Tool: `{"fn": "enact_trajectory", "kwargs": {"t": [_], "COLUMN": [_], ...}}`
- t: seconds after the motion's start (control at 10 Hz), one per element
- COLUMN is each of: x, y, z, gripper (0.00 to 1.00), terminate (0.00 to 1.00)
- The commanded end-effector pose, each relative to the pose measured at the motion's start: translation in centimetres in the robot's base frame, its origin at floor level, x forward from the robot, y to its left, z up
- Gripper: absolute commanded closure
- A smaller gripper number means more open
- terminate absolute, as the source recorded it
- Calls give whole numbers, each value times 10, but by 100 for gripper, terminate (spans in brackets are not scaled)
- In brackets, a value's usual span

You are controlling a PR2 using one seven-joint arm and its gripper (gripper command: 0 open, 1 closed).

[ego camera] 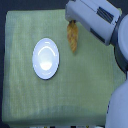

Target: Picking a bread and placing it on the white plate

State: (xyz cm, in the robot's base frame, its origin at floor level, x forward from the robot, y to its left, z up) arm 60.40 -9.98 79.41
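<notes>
A green-yellow cloth [25, 95] covers the tabletop and fills most of the frame. It looks a bit wrinkly near the edges.

Left of the middle sits the white plate [46, 58]. It is oval and shiny, and nothing is on it. It lies flat on the cloth.

To the right of the plate, in the upper middle of the frame, is the bread [73, 39]. It is long, thin and golden-brown with a bumpy crust. It points up and down in the frame. It is near the plate but does not touch it.

The top end of the bread goes right up under the gripper [72, 21], which comes in from the upper right corner on a big white and grey arm [97, 17]. The jaws sit at the bread's top tip, and the rest of the bread sticks out below them. The jaws are too blurry to see well, so it is not clear whether they are clenched on the bread or loose.
</notes>
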Motion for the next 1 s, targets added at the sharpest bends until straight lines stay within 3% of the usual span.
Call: {"fn": "enact_trajectory", "kwargs": {"t": [0.0,0.4,0.9], "x": [-32,-87,-105], "y": [14,115,185], "z": [85,79,53], "gripper": [100,100,100], "terminate": [0,0,0]}}
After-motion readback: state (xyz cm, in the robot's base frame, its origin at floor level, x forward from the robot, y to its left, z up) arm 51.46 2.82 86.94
